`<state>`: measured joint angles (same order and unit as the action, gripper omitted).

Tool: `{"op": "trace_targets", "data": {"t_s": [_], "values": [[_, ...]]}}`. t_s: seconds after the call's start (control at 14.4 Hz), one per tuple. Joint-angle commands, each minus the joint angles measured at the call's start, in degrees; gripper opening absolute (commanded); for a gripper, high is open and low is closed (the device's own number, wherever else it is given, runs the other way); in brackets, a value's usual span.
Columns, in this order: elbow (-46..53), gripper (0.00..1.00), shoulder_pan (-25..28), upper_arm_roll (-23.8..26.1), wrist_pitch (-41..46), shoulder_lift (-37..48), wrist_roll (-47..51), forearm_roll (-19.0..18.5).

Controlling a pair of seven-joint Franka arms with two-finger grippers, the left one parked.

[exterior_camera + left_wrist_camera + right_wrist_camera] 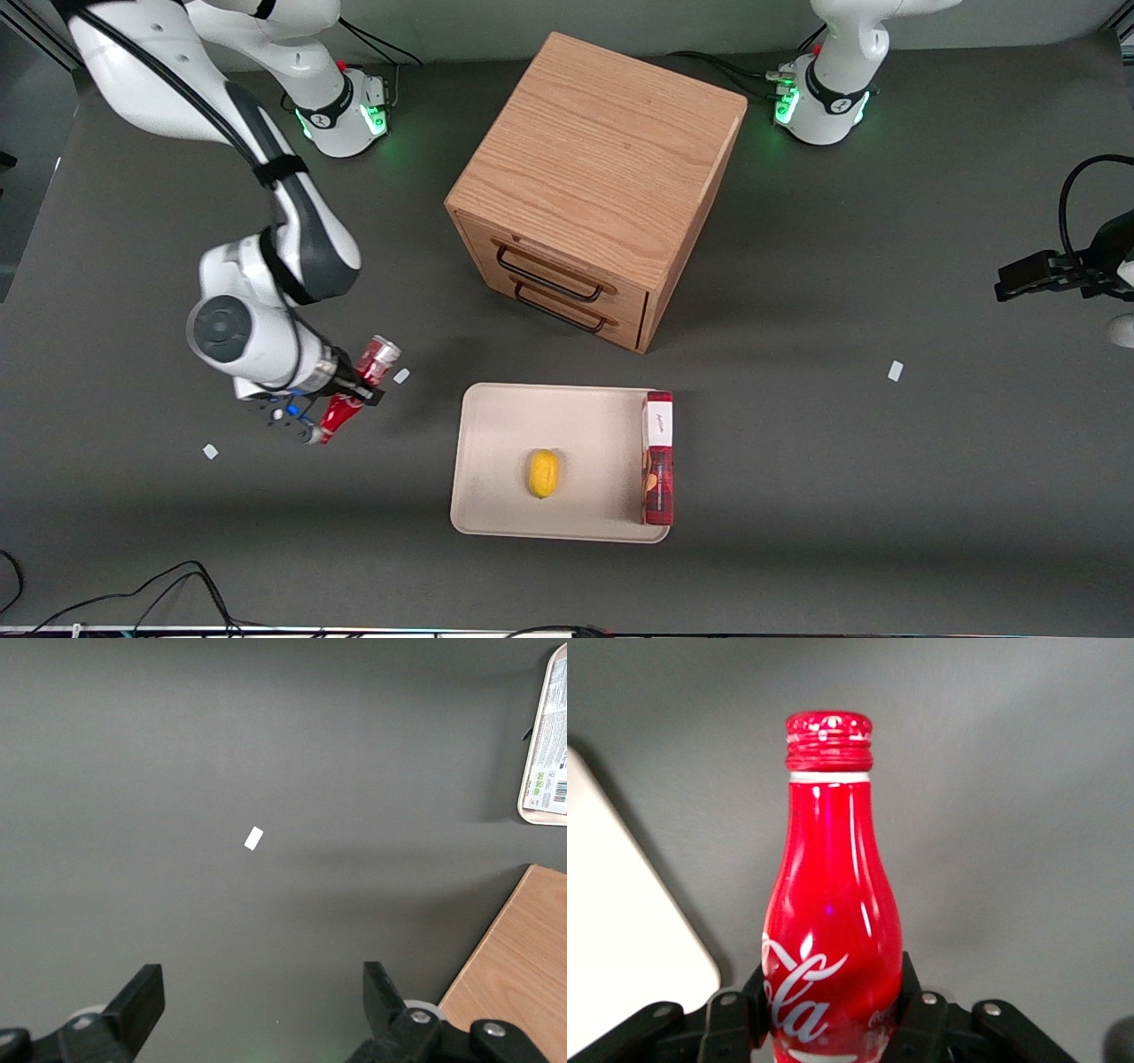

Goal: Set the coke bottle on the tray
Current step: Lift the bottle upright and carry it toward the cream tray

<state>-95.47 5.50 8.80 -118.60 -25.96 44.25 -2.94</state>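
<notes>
Dark grey tabletop, right arm's gripper (354, 396) clamped around the small red coke bottle (359, 386), tilted, with the cream rectangular tray (496, 461) just beside it toward the parked arm's end.

Gripper (341, 400) sits above the table (886, 496) toward the working arm's end, beside the tray (496, 496) and apart from it; fingers closed around the coke bottle (354, 399), bottle tilted, clear of the tray. In the right wrist view the coke bottle (831, 930) stands between the fingers (921, 1014), tray (620, 939) edge just beside it. Tray lies nearer the front camera than the drawer cabinet (602, 168), in front of its drawers; lemon (543, 473) on the tray near its middle; box (657, 457) lies on the tray along the edge toward the parked arm's end.
</notes>
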Motion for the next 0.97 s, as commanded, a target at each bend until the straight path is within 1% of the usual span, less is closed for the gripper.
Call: {"op": "trace_targets", "data": {"t_s": [0.0, 0.21, 0.35, 0.48, 0.62, 0.9], "values": [[12.73, 0.25, -0.4, 0.52, 9.77, -1.9, -5.47, -0.66], [23.9, 0.25, 0.48, 0.69, 16.72, -4.62, -10.57, -0.66], [29.88, 0.25, 1.62, 0.78, 17.79, -6.82, -12.51, -0.57], [34.98, 0.26, 4.68, 0.69, 17.53, -10.41, -13.48, -0.75], [40.25, 0.28, 7.23, 0.52, 15.7, -15.24, -14.18, -0.75], [41.07, 0.29, 10.5, 0.16, 4.37, -22.19, -20.5, -1.01]]}}
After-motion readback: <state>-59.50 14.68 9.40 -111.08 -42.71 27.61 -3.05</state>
